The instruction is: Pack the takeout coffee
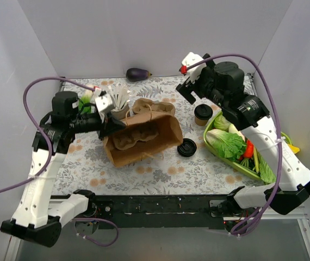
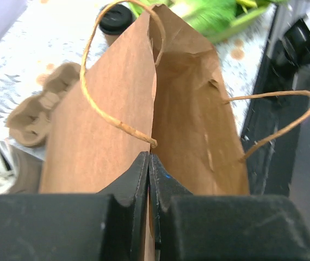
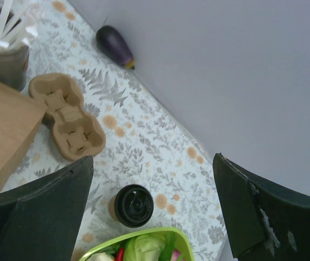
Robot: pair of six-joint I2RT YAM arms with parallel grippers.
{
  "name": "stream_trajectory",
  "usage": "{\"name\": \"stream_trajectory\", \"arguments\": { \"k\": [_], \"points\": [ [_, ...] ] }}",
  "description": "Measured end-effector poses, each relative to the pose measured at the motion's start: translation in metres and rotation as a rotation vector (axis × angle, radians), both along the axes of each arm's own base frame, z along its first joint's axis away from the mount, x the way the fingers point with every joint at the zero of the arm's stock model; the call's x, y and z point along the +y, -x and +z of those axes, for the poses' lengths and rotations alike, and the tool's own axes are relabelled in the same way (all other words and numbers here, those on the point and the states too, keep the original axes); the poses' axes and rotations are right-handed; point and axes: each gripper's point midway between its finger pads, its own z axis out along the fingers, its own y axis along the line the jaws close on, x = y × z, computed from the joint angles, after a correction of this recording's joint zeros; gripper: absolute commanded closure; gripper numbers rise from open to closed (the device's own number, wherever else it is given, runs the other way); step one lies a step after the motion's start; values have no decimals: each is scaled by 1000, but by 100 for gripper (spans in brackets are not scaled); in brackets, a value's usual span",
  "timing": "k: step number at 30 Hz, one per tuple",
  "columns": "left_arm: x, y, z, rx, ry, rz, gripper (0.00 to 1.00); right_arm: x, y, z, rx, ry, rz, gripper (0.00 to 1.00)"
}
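Observation:
The takeout coffee (image 1: 203, 114) is a small tan cup with a black lid, standing between the paper bag and the green tray. It also shows in the right wrist view (image 3: 133, 205) and at the top of the left wrist view (image 2: 114, 22). My right gripper (image 1: 190, 92) (image 3: 152, 160) hangs above it, open wide and holding nothing. The brown paper bag (image 1: 144, 138) (image 2: 117, 109) sits mid-table with its mouth open. My left gripper (image 1: 111, 122) (image 2: 149, 157) is shut on the bag's rim beside a twine handle.
A brown two-well carrier (image 1: 152, 107) (image 3: 68, 117) (image 2: 41, 106) lies behind the bag. A grey cup of white sticks (image 1: 119, 103) stands at back left. A loose black lid (image 1: 187, 147) lies near the bag. A green tray (image 1: 212, 149) of vegetables sits right; an eggplant (image 1: 137, 74) lies by the back wall.

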Motion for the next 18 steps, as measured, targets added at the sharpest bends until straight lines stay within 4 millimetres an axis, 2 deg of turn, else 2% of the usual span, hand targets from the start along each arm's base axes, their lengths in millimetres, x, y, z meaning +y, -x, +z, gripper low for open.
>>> {"name": "stream_trajectory", "arguments": {
  "k": [4,6,10,12,18],
  "points": [
    [0,44,-21,-33,-38,-79,100,4,-3,-50,100,56,0,3],
    [4,58,-27,-56,-49,-96,100,4,-2,-61,124,70,1,3],
    [9,79,-32,-99,-57,-122,100,5,-2,-63,131,66,8,4],
    [10,83,-32,-109,-59,-130,100,7,-1,-63,132,61,15,4],
    [8,75,-29,-78,-41,-95,100,10,0,-62,143,50,28,4]
  ]
}}
